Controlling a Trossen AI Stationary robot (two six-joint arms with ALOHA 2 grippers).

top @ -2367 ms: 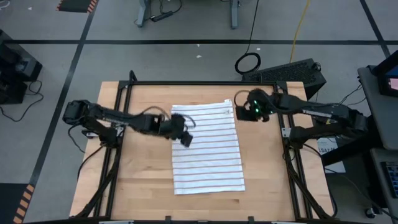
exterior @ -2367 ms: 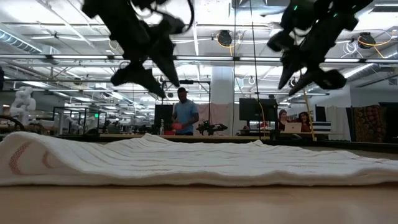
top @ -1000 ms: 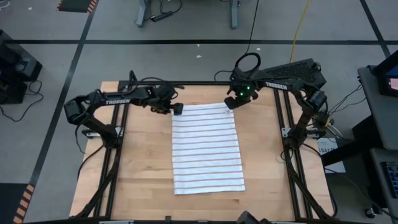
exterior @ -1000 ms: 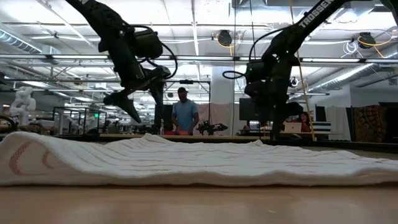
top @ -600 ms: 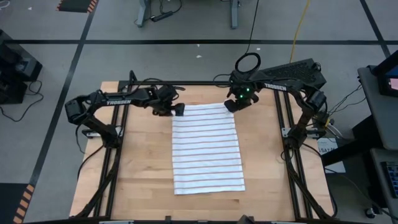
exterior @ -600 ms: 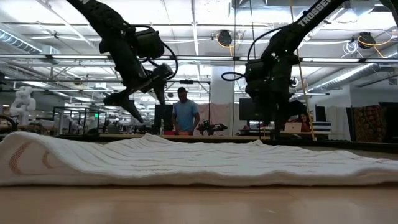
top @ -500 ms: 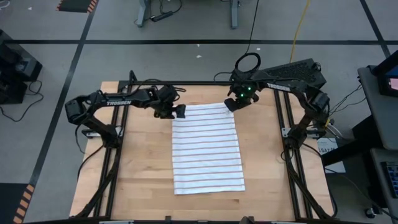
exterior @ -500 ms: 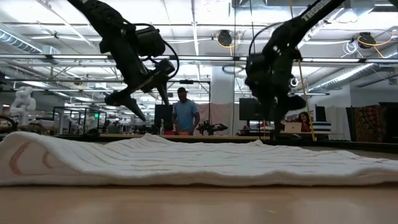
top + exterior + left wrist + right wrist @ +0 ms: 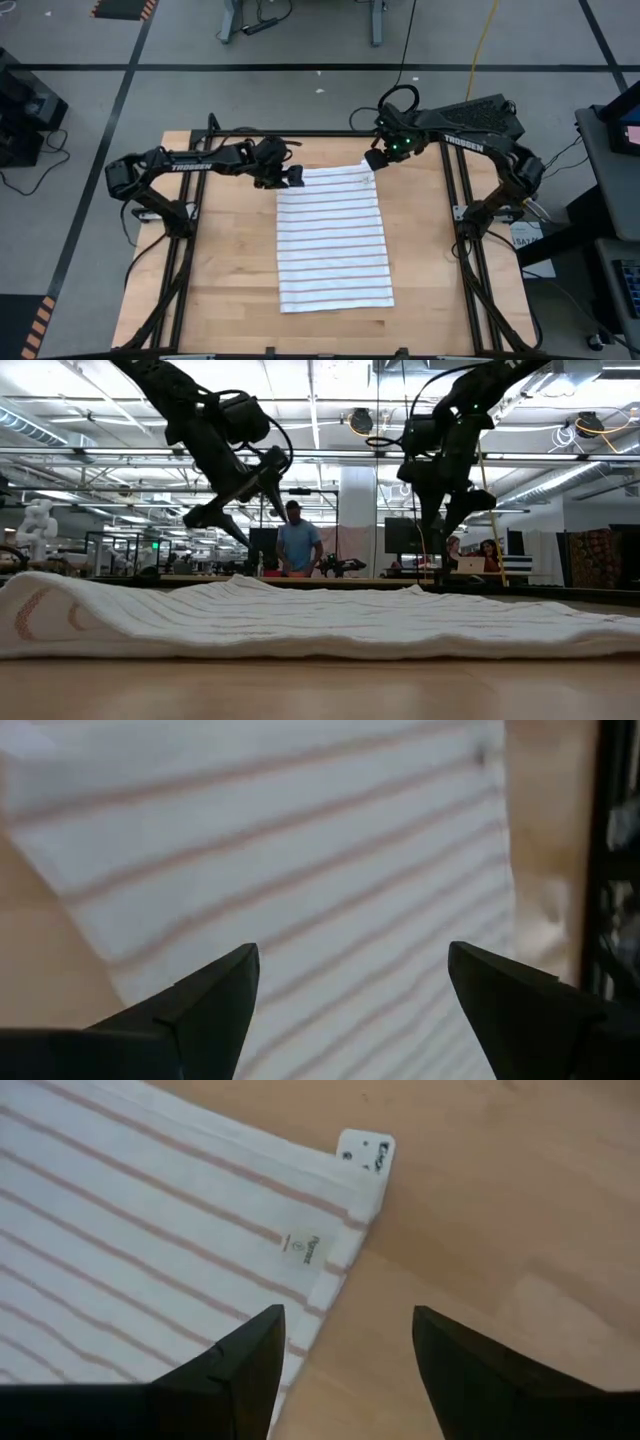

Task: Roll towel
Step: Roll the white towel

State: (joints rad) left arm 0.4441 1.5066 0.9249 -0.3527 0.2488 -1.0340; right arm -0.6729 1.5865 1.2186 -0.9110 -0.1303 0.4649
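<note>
Towel (image 9: 333, 238) lies spread flat on the wooden table (image 9: 225, 260), its tag (image 9: 366, 1148) at a far corner. Left gripper (image 9: 294, 177) hovers over one far corner, fingers apart and empty. Right gripper (image 9: 374, 158) hangs over the tagged corner, fingers likewise spread, holding nothing.

Even, bright overhead light is seen in the high view; no glare on the pale wooden table top (image 9: 230, 260), only faint soft shadows under the dark arms. In the low view, light comes from long ceiling strip lamps (image 9: 110, 412) w/ slight blooming; both arms are rendered as backlit silhouettes. The near edge of the thin white cloth towel with narrow stripes (image 9: 320, 622) is soft, out of focus, as is the table in the foreground; the room behind is sharper. The left wrist view is blurred throughout: stripes smeared, dark fingers (image 9: 210, 1005) w/ fuzzy edges. The right wrist view is sharper, evenly lit; the small white tag (image 9: 366, 1149) is legible as a shape, print not readable.
</note>
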